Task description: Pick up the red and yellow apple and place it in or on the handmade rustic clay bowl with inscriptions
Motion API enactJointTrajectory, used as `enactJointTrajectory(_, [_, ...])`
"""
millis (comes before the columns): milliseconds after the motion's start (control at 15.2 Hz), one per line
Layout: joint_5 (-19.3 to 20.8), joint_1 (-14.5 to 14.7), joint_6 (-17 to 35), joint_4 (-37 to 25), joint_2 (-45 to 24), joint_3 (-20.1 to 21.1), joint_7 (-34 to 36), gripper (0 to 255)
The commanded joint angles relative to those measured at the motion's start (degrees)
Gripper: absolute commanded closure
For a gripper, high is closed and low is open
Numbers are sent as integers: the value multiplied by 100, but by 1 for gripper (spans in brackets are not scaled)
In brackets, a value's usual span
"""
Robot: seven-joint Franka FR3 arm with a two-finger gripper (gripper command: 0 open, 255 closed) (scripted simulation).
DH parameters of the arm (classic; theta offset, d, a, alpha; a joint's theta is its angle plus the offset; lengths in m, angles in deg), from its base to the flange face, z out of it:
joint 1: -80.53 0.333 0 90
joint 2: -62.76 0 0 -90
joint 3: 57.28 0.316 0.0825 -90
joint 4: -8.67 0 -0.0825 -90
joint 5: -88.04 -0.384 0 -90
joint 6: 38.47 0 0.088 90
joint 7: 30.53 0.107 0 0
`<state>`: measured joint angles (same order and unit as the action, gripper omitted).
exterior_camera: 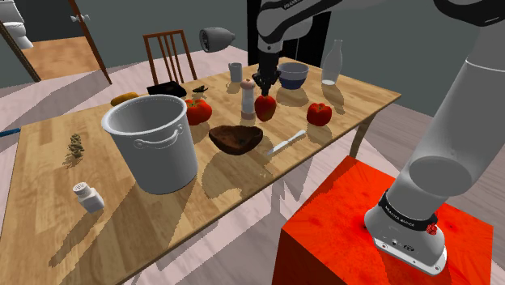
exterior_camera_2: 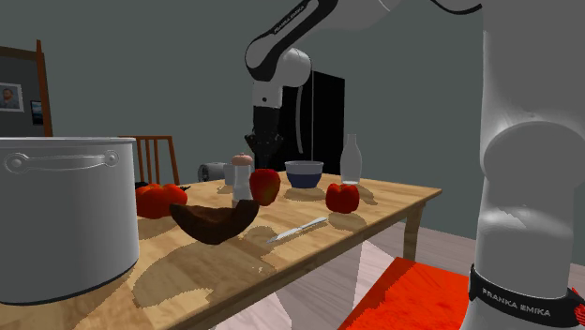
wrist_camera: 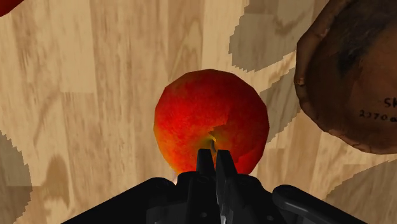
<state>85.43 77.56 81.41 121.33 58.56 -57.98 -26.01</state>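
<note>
The red and yellow apple [exterior_camera: 265,106] stands on the wooden table [exterior_camera: 48,138], just beyond the dark brown clay bowl [exterior_camera: 235,138] as the shoulder view looks. My gripper [exterior_camera: 265,82] hangs straight above the apple, its fingertips at the apple's top. In the wrist view the two black fingers are nearly closed with the apple's stem between them, right over the apple [wrist_camera: 210,121] and its stem dimple. The inscribed bowl [wrist_camera: 350,76] lies close beside the apple. From the second exterior view the apple [exterior_camera_2: 265,186] sits behind the bowl [exterior_camera_2: 216,220], under the gripper [exterior_camera_2: 259,150].
A pepper mill [exterior_camera: 248,95] stands right beside the apple. A tomato [exterior_camera: 198,111], a large grey pot [exterior_camera: 151,142], a knife [exterior_camera: 283,146], another red fruit [exterior_camera: 319,113], a blue bowl [exterior_camera: 293,74] and a bottle [exterior_camera: 331,63] share the table.
</note>
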Motion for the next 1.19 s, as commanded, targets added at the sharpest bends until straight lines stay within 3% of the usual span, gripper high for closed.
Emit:
enactJointTrajectory(0, [3, -7, -157, -115, 40, -6, -5, 255])
enactJointTrajectory(1122, [27, -11, -1429, -1197, 231, -11, 46, 255])
